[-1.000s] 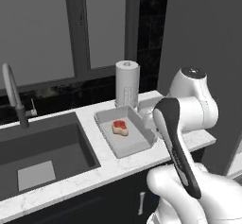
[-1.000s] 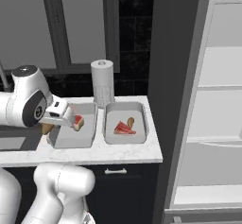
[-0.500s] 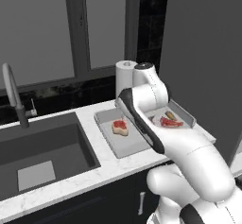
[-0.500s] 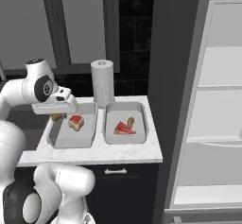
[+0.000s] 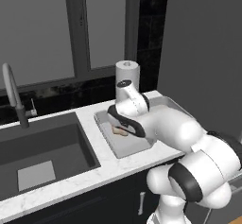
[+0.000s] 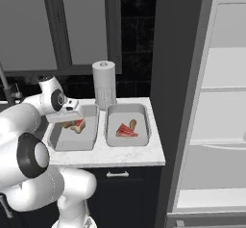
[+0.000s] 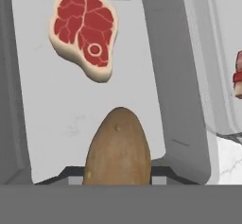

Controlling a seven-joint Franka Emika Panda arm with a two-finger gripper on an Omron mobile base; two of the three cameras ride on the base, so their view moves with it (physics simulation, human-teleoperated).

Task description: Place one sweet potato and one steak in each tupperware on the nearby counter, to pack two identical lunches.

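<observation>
Sweet potato [image 7: 118,147] gripped above tupperware [image 7: 175,100] holding steak [image 7: 86,31].

We see our arm [image 5: 156,124] bent low over the left tupperware [image 5: 124,140] on the marble desk [image 5: 94,178]. A paper towel roll [image 5: 127,74] stands behind it; the dark sink [image 5: 42,157] and faucet [image 5: 14,95] lie left.

Bare floor of the left tupperware [image 7: 71,119] lies open beside the steak [image 7: 87,31]; its raised walls hem both sides. A paper towel roll [image 6: 104,83] stands behind, the sink [image 5: 42,147] beside the surface [image 6: 120,155]
</observation>
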